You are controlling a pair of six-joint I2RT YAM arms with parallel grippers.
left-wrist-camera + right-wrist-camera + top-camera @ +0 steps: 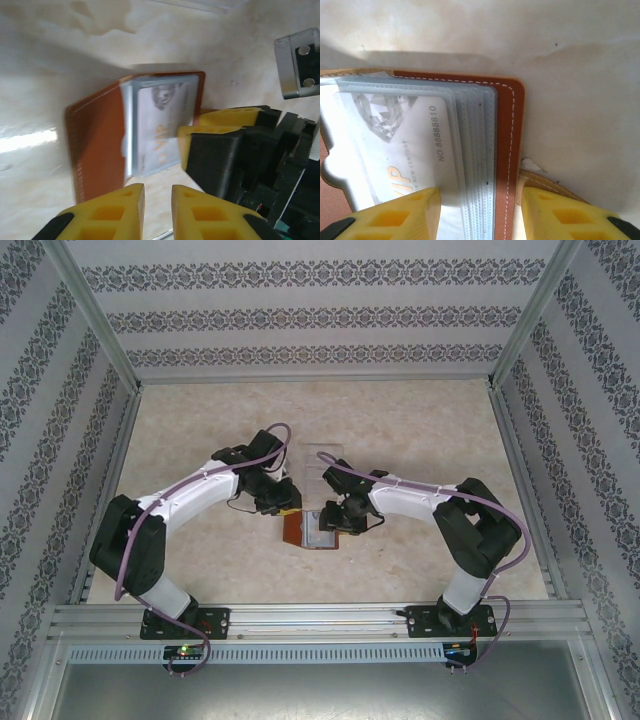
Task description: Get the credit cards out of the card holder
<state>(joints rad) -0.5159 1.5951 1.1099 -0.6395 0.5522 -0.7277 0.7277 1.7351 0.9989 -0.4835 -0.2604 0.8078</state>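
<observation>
The top camera looks down from above and behind both arm bases, far enough off to take in the whole table [200,420]. The left wrist camera hovers close over the open card holder [95,145], slightly blurred and seemingly at a slant. The right wrist camera looks down from closer still. All three views share the card holder.

The card holder [100,135] looks blurred from the left wrist and runs off the right wrist view's left edge.

Reddish-brown card holder [510,125], seemingly whitish card [405,142]
</observation>
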